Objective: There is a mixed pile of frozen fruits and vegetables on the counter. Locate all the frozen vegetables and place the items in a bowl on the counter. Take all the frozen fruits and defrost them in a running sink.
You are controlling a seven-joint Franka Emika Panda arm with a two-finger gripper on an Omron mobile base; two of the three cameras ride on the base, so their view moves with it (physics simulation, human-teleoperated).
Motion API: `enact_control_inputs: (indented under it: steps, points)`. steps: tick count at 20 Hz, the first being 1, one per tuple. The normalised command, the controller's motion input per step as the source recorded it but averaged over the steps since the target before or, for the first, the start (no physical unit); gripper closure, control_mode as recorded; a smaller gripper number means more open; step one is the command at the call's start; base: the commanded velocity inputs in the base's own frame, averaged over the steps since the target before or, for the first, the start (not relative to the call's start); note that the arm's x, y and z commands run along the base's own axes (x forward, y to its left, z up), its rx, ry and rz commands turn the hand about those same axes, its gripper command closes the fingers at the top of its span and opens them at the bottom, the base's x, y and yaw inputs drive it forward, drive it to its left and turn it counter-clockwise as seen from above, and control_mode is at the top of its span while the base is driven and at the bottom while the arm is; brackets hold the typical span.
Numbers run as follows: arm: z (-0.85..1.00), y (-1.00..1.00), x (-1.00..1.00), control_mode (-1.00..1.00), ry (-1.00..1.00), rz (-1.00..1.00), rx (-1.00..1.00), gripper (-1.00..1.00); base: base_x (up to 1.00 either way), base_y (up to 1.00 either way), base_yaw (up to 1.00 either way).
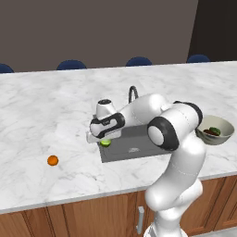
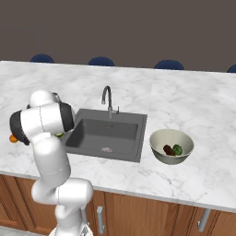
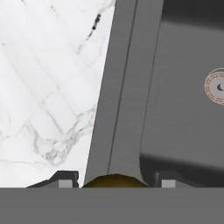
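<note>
The white marble table spreads wide on every side of the fingers, above brown cabinet fronts; the dark grey sink lies directly under and beyond the fingers, its near-left rim right below them in the hand view, its round drain off toward the basin's middle; the thin curved faucet stands at the sink's back edge, well behind the fingers; the pale bowl sits on the table past the far side of the sink from the fingers, well apart from them, and holds the dark brown piece and the dark green piece touching side by side; the fingers point down over the sink's left edge and are closed on the lime-green piece, which hangs between them just above the rim, showing in the hand view as a rounded yellowish-green top between the two dark tips; the orange ball rests on the table well away from the fingers, on the side opposite the sink.
</note>
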Motion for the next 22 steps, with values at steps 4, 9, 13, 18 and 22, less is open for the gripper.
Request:
enact_control_inputs:
  steps: [4, 9, 13, 18, 22]
  points:
    - [0.01, -0.47, 0.07, -1.00, -0.07, 0.00, -0.01, 1.00, 0.00, 0.00, 0.00]
    - [-0.06, -0.57, 0.22, -1.00, -0.01, -0.01, 0.00, 1.00, 0.00, 0.00, 0.00]
    - [-0.04, -0.60, 0.31, -1.00, 0.00, -0.05, 0.00, 1.00, 0.00, 0.00, 0.00]
    - [-0.19, -0.51, 0.40, -1.00, 0.01, -0.05, 0.00, 1.00, 0.00, 0.00, 0.00]
    - [-0.38, -0.24, 0.25, -1.00, 0.00, -0.05, -0.03, 1.00, 0.00, 0.00, 0.00]
